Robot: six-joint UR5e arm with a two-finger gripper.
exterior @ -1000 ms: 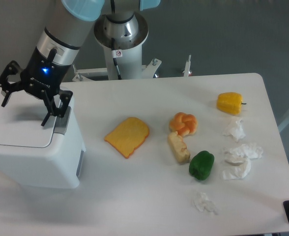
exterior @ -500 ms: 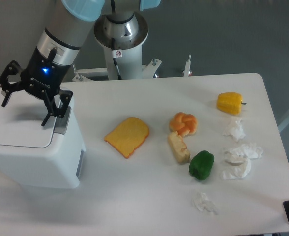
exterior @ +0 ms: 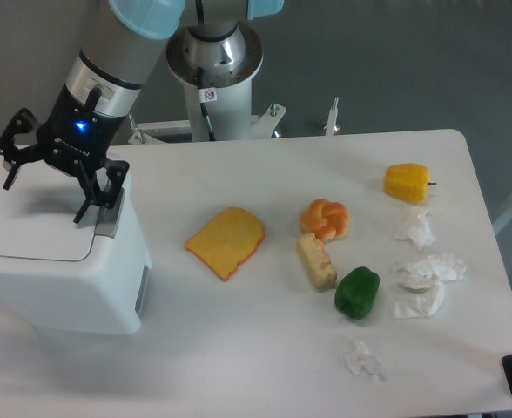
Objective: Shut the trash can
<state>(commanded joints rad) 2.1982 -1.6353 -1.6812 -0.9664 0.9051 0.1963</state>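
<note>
The trash can [exterior: 56, 287] is a large white boxy bin at the left edge of the table. Its flat lid [exterior: 30, 218] lies down on top, and a grey latch [exterior: 110, 219] sits at the lid's right edge. My gripper [exterior: 45, 193] hangs just above the lid, open, with its black fingers spread wide and nothing between them. The right finger [exterior: 89, 205] is close to the grey latch; whether it touches the lid I cannot tell.
On the white table lie a yellow cheese slice [exterior: 226, 240], a braided bun [exterior: 326, 218], a bread piece [exterior: 316, 260], a green pepper [exterior: 357, 292], a yellow pepper [exterior: 407, 182] and several crumpled tissues [exterior: 427, 277]. The robot base [exterior: 214, 78] stands behind.
</note>
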